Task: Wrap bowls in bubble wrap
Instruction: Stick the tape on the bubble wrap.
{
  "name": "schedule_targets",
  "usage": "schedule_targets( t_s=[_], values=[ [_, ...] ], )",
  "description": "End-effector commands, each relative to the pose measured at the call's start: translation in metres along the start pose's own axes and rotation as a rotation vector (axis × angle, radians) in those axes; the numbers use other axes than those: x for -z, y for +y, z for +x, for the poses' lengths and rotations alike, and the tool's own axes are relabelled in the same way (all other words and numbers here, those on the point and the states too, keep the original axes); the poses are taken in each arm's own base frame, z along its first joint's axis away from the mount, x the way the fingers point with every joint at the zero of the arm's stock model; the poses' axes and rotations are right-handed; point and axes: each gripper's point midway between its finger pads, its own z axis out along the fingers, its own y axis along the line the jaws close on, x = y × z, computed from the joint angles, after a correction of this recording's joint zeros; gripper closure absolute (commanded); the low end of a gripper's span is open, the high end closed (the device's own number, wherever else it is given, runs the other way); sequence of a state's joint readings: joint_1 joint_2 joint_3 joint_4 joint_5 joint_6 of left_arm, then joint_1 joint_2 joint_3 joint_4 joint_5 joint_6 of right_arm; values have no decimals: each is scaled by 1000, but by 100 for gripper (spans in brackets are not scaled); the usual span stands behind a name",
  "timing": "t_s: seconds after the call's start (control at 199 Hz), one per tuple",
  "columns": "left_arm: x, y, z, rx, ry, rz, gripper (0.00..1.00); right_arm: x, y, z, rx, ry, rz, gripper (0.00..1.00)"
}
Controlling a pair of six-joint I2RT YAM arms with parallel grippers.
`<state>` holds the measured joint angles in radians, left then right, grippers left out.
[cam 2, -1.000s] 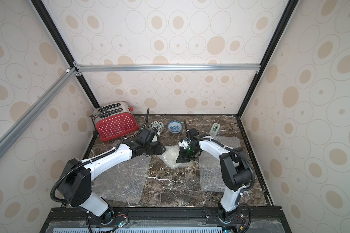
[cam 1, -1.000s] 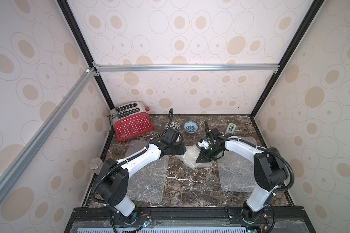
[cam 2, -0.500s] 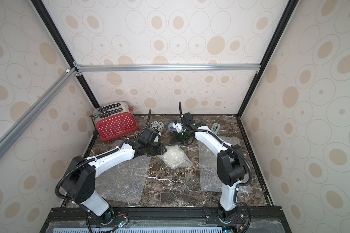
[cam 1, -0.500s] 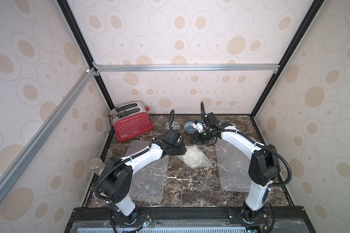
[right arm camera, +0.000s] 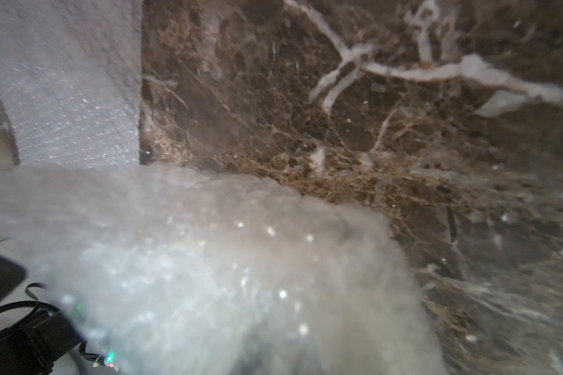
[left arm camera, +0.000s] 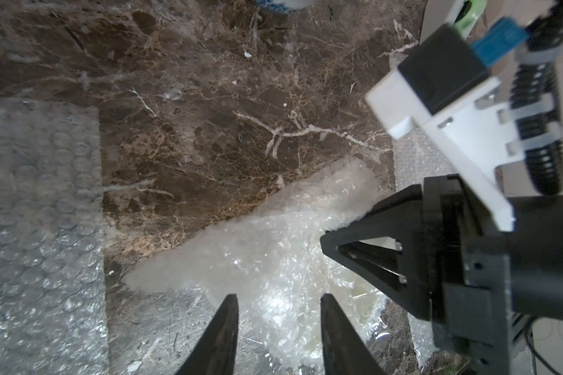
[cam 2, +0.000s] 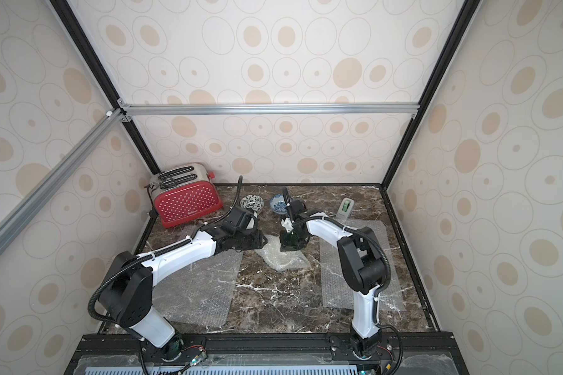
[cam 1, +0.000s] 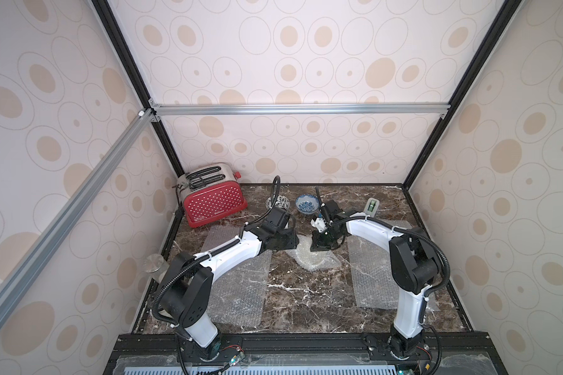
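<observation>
- The dark marble table (cam 1: pixel 306 298) carries everything.
- Two sheets of bubble wrap lie flat on it, well apart. The left sheet (cam 1: pixel 238 292) lies under the left arm and the right sheet (cam 1: pixel 371 279) lies under the right arm.
- The red toaster (cam 1: pixel 215 203) stands in the far left corner.
- The crumpled bubble wrap (cam 1: pixel 312 259) sits as a bundle in the middle of the table, between the two flat sheets.
- The left gripper (left arm camera: pixel 278 300) is low at the left edge of this bundle. Its fingers stand apart and wrap fills the gap at the tips. I cannot tell if they squeeze it.
- The right gripper (cam 1: pixel 319 249) points down at the far edge of the bundle. In the left wrist view its fingers are drawn together and the tips touch the wrap. I cannot tell if anything is pinched.
- The black-leaf bowl (cam 2: pixel 252 202) and the blue-pattern bowl (cam 2: pixel 278 203) stand upright and bare, side by side near the back wall, behind the grippers.
- A small white and green object (cam 1: pixel 372 207) stands near the back right.
</observation>
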<state>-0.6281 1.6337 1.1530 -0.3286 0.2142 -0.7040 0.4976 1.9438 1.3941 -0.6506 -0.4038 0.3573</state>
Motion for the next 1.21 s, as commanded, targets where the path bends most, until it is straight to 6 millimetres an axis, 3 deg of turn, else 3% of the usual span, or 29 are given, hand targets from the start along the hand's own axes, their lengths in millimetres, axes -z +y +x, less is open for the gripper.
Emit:
schedule_targets(
  t_s=[0.0, 0.171, 0.332, 0.513, 0.649, 0.795, 0.982, 1.102, 1.203],
  values=[
    [1, -1, -6, 19, -21, 14, 58, -23, -9, 17, 20, 51, 74, 86],
    [-17, 0, -2, 33, 1, 24, 58, -54, -16, 40, 46, 124, 158, 87],
    [-31, 4, 1, 28, 23, 6, 57, -58, -20, 47, 39, 133, 164, 87],
    [-54, -5, 0, 24, 48, 19, 59, -41, -4, 43, 51, 112, 117, 87],
    [-70, -1, 7, 12, 84, -22, 69, -15, 19, 35, 73, 63, 45, 86],
    [-71, 4, 15, 6, 100, -36, 76, 21, 34, 25, 80, -12, -10, 86],
    [-63, 5, 14, -15, 85, -52, 77, 59, 32, 10, 71, -108, -10, 86],
    [-60, 1, 13, -26, 77, -45, 77, 63, 34, 2, 80, -130, 2, 87],
    [-57, -4, 12, -37, 71, -38, 77, 47, 27, -6, 79, -136, 20, 88]
  ],
)
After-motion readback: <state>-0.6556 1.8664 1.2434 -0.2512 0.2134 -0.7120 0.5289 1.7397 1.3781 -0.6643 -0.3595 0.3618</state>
